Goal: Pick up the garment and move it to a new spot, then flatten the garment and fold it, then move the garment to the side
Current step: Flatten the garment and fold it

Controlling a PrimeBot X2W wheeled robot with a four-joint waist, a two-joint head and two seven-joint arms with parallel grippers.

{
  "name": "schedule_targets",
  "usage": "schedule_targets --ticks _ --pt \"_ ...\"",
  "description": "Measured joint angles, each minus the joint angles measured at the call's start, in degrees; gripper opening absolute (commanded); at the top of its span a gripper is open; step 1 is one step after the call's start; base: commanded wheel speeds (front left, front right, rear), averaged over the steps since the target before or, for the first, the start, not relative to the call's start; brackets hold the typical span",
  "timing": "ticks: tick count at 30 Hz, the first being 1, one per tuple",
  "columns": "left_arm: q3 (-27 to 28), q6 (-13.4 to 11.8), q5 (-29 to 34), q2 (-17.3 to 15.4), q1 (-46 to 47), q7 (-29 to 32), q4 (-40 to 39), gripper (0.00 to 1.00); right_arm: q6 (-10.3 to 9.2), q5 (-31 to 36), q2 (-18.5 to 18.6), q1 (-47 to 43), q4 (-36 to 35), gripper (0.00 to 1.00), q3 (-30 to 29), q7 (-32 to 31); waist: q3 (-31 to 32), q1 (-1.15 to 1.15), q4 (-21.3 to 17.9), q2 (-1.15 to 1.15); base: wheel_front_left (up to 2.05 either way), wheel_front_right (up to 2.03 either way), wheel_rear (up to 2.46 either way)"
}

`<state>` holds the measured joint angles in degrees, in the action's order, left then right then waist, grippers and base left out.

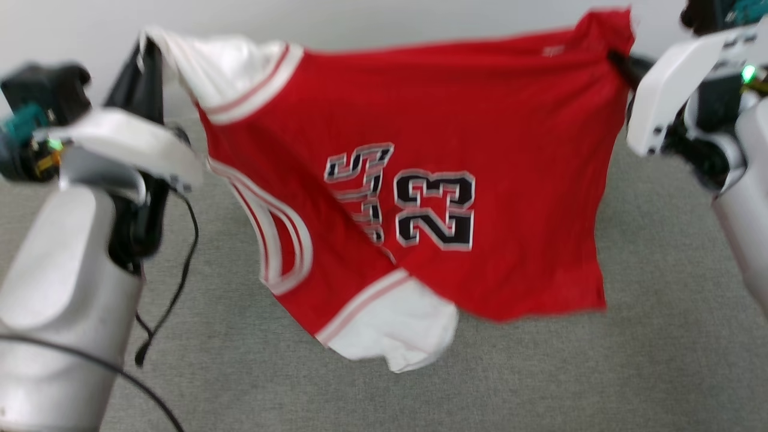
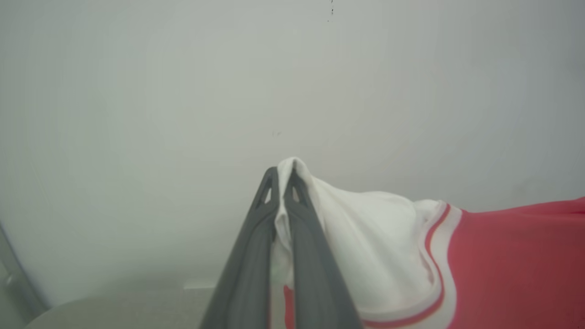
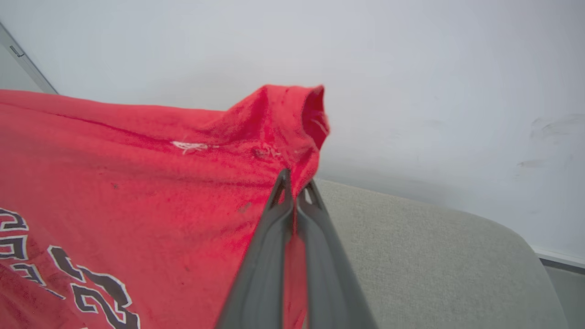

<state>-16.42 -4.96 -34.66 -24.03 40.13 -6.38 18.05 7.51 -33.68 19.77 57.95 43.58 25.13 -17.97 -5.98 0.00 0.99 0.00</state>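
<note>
A grey, cloth-covered table (image 1: 660,360) spans the head view's lower half, meeting a pale wall (image 1: 372,21) along the top edge.

A plain pale grey wall (image 2: 137,91) is seen behind a bench (image 1: 660,360) covered in grey woven fabric; its rounded corner is shown near the wall.

Red garment (image 1: 432,180) spread in midair

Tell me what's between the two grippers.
The garment, hanging spread in the head view. The left gripper pinches its white sleeve, the right gripper a red corner.
</note>
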Motion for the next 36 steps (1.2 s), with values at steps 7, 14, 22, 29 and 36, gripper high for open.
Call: schedule_targets --ticks 7,14,22,29,36 --pt "0.01 1.92 1.23 0.62 16.27 -1.24 9.61 0.00 0.00 1.19 -0.89 11.00 3.02 0.00 -2.24 5.58 -4.19 0.00 -1.37 0.00 0.00 0.00 0.00" --pt "0.05 3.18 3.39 0.65 32.94 -3.55 15.66 0.00 0.01 2.99 0.04 23.16 4.28 0.00 -3.66 9.07 -10.56 0.00 -1.96 0.00 0.00 0.00 0.00" --pt "-0.77 4.47 5.46 0.82 47.65 -4.95 20.29 0.00 0.01 4.03 0.92 34.49 5.76 0.00 -4.85 11.48 -18.34 0.01 -1.91 0.00 0.00 0.00 0.00" --pt "-0.58 4.98 6.17 0.70 54.33 -6.16 23.98 0.00 0.01 5.11 -0.01 40.85 7.75 0.00 -4.47 13.14 -24.70 0.01 -1.93 0.00 0.00 0.00 0.00" --pt "-0.47 6.50 5.20 1.11 54.39 -7.04 28.52 0.00 0.01 4.77 -1.79 41.54 10.85 0.00 -2.56 14.79 -28.20 0.01 -1.67 0.00 0.00 0.00 0.00"
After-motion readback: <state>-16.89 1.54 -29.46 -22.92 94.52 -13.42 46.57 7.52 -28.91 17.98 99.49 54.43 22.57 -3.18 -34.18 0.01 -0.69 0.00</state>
